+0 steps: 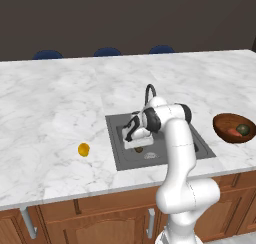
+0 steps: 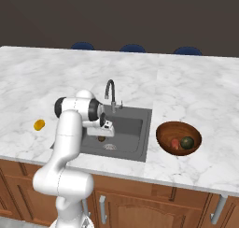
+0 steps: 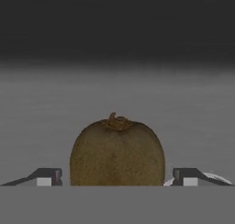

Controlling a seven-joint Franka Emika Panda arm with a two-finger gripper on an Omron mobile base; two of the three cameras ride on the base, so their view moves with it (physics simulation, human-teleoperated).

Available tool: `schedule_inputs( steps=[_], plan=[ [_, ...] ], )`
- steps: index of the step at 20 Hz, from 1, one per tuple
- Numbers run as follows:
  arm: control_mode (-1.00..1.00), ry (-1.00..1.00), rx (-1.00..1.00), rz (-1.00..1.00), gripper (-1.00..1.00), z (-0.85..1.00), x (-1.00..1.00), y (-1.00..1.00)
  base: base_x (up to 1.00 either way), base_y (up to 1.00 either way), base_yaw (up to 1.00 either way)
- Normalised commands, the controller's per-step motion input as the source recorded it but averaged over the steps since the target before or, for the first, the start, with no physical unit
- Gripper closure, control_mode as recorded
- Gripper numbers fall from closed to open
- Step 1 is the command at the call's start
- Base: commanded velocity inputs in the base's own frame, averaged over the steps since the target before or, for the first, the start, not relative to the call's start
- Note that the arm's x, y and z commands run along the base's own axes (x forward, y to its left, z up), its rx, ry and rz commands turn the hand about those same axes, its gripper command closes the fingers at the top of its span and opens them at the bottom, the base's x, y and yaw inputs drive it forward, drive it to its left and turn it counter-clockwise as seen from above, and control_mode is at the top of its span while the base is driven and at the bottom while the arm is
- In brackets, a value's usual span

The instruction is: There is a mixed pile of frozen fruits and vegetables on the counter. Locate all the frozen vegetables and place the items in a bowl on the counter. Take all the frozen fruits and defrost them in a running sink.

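Note:
My gripper (image 1: 135,138) (image 2: 106,131) (image 3: 117,177) reaches down into the dark grey sink (image 1: 117,155) (image 2: 133,129) and stands open. The olive-brown fruit (image 3: 117,152) (image 1: 138,149) (image 2: 101,138) rests on the basin floor between the fingertips (image 3: 48,177), with a small gap on each side. Out on the white marble counter (image 1: 50,103) to the left of the sink lies the yellow-orange fruit (image 1: 83,149) (image 2: 39,124). To the right, the wooden bowl (image 1: 220,124) (image 2: 163,131) holds the dark green ball (image 1: 243,129) (image 2: 187,142) and the red-orange vegetable (image 1: 232,133) (image 2: 175,144).
A curved dark faucet (image 1: 148,93) (image 2: 109,92) rises at the sink's back edge, just behind my hand. The round drain (image 1: 150,155) (image 2: 109,146) lies beside the fruit. Blue chair backs (image 1: 107,52) line the counter's far side.

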Motion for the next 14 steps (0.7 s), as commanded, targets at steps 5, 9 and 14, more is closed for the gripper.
schedule_inputs(
  steps=[5,9,14],
  plan=[
    [-1.0,-0.01,0.05,-0.04,-1.0,0.49,-0.07,0.02,0.0,0.0,0.0],
    [-1.0,-0.06,0.07,0.0,-1.0,0.73,-0.24,0.09,0.0,0.0,0.0],
    [-1.0,-0.05,0.02,0.0,-1.0,0.52,-0.2,0.25,0.0,0.0,0.0]
  ],
)
